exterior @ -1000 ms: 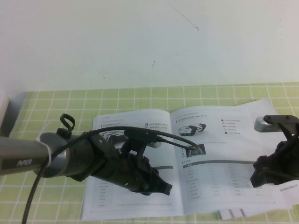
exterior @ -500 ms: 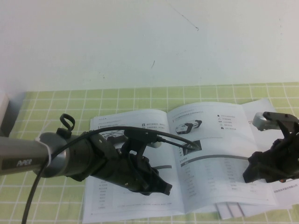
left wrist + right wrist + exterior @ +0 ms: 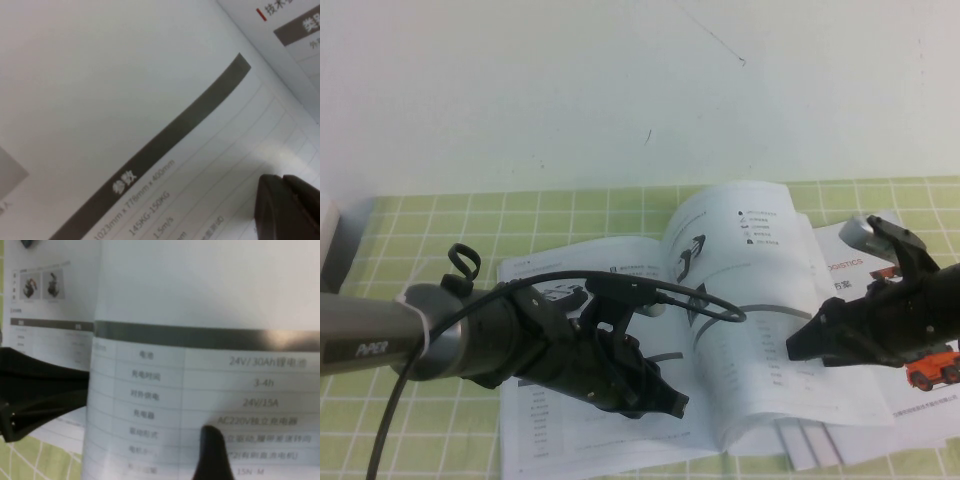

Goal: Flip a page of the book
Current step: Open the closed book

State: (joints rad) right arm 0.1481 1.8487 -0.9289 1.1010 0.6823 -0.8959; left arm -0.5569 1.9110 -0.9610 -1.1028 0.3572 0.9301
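The book [image 3: 555,440] lies open on the green checked cloth. My left gripper [image 3: 672,405] is shut and rests its tip on the left-hand leaf; in the left wrist view its closed fingertips [image 3: 287,202] touch the printed table [image 3: 150,150]. The page [image 3: 750,260] stands lifted and curls toward the spine. My right gripper [image 3: 800,347] is at the page's outer edge, open. In the right wrist view one dark finger [image 3: 212,452] shows in front of the page [image 3: 200,365]; the other finger is hidden.
Loose white sheets with orange trucks [image 3: 932,372] lie under the book at the right. A grey block [image 3: 338,240] stands at the far left edge. The white wall [image 3: 620,90] rises just behind the green cloth [image 3: 420,230].
My right gripper has moved left and up, taking the right-hand page from flat to standing and curled. The truck sheets underneath have come into view. The left arm has stayed still.
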